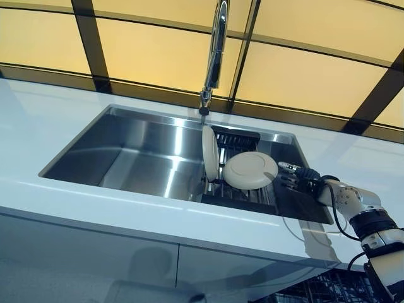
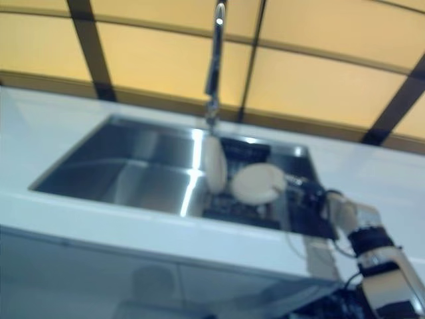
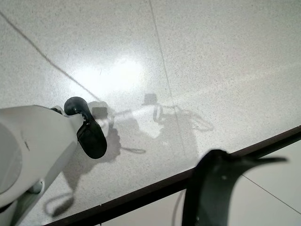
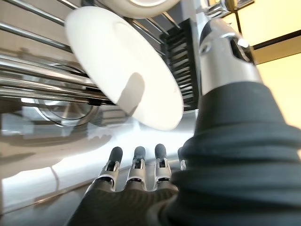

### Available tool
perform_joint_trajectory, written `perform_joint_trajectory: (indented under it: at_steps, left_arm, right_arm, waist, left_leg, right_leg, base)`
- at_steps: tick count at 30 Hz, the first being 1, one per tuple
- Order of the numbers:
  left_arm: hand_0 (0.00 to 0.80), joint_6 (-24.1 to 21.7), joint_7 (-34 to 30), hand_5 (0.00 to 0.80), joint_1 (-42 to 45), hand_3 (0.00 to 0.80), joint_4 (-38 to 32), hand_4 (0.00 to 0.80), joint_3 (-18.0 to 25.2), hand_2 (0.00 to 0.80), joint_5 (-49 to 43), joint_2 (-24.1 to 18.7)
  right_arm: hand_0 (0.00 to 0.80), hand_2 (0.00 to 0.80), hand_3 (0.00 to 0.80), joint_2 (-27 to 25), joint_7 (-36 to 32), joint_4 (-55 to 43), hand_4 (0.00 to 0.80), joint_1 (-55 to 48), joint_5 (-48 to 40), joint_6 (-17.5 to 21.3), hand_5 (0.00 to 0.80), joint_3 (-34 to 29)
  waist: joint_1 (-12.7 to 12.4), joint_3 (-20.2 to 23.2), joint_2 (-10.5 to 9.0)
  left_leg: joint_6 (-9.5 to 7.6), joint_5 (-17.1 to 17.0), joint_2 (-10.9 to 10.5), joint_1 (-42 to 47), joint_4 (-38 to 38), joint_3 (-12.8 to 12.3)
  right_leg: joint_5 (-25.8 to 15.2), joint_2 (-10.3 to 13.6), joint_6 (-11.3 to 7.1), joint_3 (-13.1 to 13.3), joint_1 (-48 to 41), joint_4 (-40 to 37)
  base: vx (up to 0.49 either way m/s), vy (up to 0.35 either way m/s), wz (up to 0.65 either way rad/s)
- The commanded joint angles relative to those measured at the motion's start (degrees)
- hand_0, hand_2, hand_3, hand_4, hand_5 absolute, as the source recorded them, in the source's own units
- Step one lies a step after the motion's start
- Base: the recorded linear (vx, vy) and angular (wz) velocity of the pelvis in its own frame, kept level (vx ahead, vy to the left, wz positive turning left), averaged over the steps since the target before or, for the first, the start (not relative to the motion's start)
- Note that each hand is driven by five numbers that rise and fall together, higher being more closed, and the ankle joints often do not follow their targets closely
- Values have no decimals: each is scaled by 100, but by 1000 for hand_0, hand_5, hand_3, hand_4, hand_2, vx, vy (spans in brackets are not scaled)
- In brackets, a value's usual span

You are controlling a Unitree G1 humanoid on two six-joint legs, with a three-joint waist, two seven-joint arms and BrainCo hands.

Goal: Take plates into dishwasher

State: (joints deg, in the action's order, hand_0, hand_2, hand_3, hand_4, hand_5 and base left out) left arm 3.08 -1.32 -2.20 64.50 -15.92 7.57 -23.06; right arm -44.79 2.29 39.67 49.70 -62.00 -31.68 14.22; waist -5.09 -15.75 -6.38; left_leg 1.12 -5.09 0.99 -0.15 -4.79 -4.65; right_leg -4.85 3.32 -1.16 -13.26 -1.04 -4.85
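Fingers of the right robot hand [image 4: 136,172] are straight and spread, holding nothing, just below the rim of the tilted plate [image 1: 250,170]; whether the tips touch that rim cannot be told. The hand reaches into the right end of the sink [image 1: 126,154] from the desk's front right corner. The left robot hand shows in no view; its wrist camera sees mostly speckled floor.

Task items: two plates, both in the wire rack [image 1: 237,189] at the sink's right end. The tilted plate leans with its underside towards the hand; the upright plate [image 1: 210,153] stands on edge just to its left, under the faucet [image 1: 214,50].

Judgement on the step: a reach-to-grasp on the tilted plate. A good grip would put thumb on one face and fingers on the other, pinching across the rim, then lifting up along the rack wires before drawing clear, so the neighbouring plate is not knocked.

Materials: plates look glazed, cream-white, round, smooth, likely slippery. Sink is brushed steel, boxy, reflective. Rack is thin shiny steel rods with black end pieces. Desk [image 1: 57,113] is glossy white and flat. Faucet is a polished tube.
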Motion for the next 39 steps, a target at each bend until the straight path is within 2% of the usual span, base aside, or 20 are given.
perform_joint_trajectory:
  at_steps: [1, 11, 39]
  left_arm:
    - [0, -157, 3, 0, -178, 0, 173, 0, -245, 0, 35, -80]
    - [0, -652, 167, 0, -166, 0, -31, 0, -174, 0, 474, -74]
    - [0, -688, -10, 0, -109, 0, -131, 0, -241, 0, 551, -58]
  right_arm:
    - [0, 0, 0, -308, -124, -41, 0, 370, 9, 144, 0, 36]
    - [0, 0, 0, -385, -261, 84, 0, 447, 184, 261, 0, 56]
    - [0, 0, 0, -301, -69, 14, 0, 677, -261, 677, 0, -30]
  waist:
    - [-64, -76, 40]
    - [-103, -235, 123]
    - [-172, -304, 212]
  left_leg:
    - [-24, 512, -24, 53, 9, -57]
    - [-5, 477, -29, -55, 26, -48]
    - [-7, 472, -64, -76, 29, 33]
  right_leg:
    - [105, 312, -600, -34, 94, 195]
    - [88, 336, -573, -80, 175, 195]
    - [106, 369, -551, -122, 192, 239]
  base:
    - [0, 0, 0]
    - [-1, -1, 0]
    - [-1, 0, 0]
